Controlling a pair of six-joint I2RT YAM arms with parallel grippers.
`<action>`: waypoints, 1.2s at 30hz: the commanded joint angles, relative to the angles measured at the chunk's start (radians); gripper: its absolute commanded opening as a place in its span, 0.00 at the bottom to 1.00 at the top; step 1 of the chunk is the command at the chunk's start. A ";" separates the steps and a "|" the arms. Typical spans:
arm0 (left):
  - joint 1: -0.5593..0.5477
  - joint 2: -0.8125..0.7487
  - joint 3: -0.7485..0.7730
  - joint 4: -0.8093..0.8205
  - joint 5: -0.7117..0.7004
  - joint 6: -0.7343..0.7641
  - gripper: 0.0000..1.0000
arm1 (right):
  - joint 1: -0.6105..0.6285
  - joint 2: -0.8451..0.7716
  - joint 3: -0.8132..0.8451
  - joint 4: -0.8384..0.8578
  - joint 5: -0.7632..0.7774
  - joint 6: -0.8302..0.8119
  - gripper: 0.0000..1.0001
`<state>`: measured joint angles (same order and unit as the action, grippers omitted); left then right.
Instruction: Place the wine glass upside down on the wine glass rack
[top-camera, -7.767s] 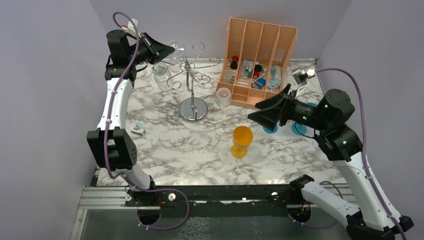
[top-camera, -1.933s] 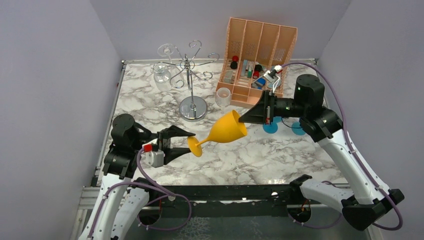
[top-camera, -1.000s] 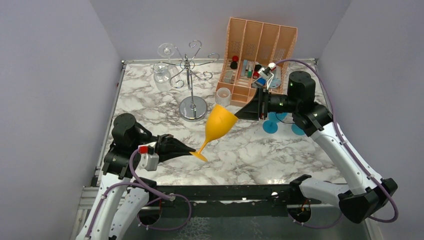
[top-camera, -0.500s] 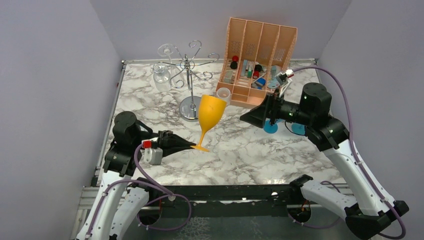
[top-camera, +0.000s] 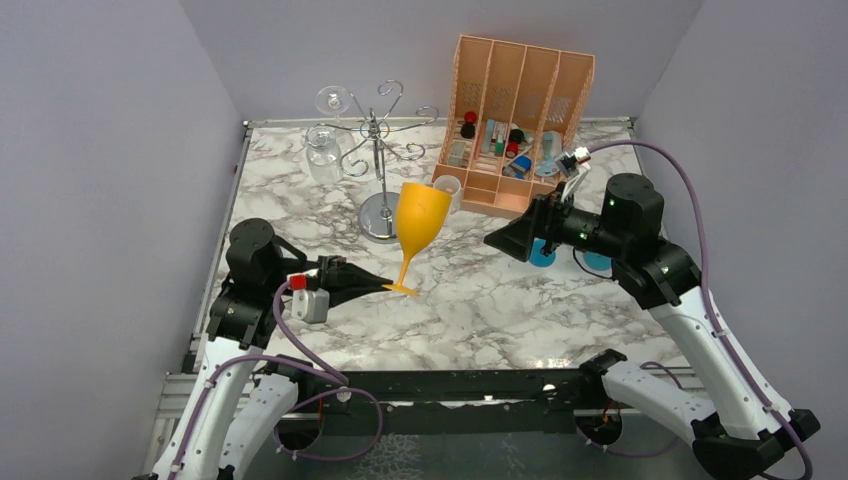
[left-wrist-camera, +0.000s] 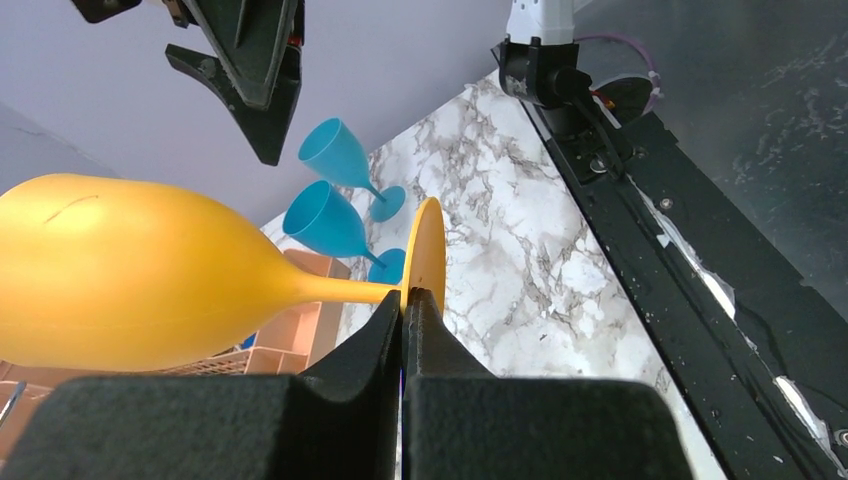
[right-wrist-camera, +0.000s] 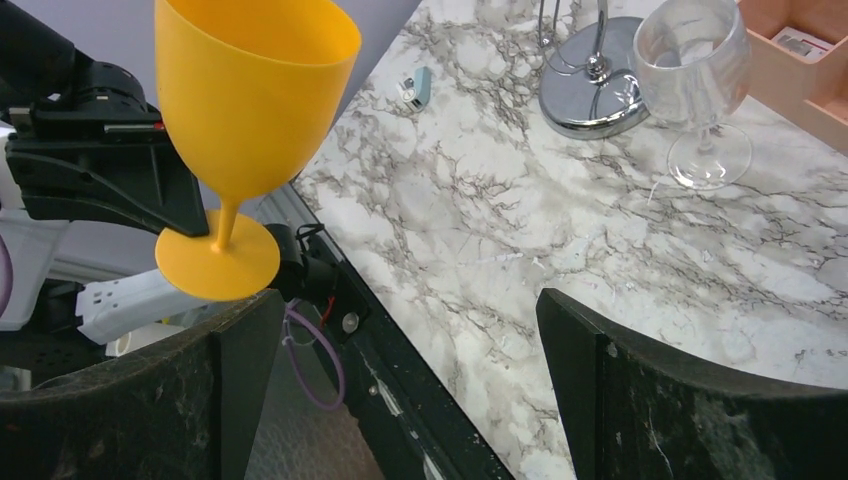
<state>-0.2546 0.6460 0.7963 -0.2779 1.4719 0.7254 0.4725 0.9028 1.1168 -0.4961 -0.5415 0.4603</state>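
Left pincer (left-wrist-camera: 403, 300) — pressed together on the yellow wine glass (top-camera: 420, 218), pinching the rim of its foot. The glass stands bowl-up, rising just past my fingertips. Right pincer (top-camera: 495, 240) — spread wide, holding nothing, facing the glass with a gap between. The wine glass rack (top-camera: 378, 160) stands beyond the glass, apart from both pincers.

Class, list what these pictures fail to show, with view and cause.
- Top view: contents of the orange organiser, too small to name.
- Top view: blue glasses, mostly behind the right arm.
- Right wrist view: rack, top cut off by the upper edge.
- Left wrist view: yellow glass, rim beyond the left edge.
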 joint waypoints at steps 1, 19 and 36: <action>0.003 -0.015 0.041 0.011 -0.038 0.004 0.00 | 0.005 -0.019 0.003 -0.029 0.033 -0.044 1.00; 0.003 -0.125 0.072 0.264 -0.463 -0.539 0.00 | 0.004 0.031 0.025 -0.023 0.025 -0.041 1.00; 0.003 0.077 0.432 0.208 -0.814 -0.837 0.00 | 0.005 0.034 0.066 -0.031 -0.001 -0.008 1.00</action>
<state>-0.2550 0.6151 1.0695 -0.0029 0.8352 -0.0395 0.4725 0.9611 1.1606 -0.5240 -0.5282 0.4381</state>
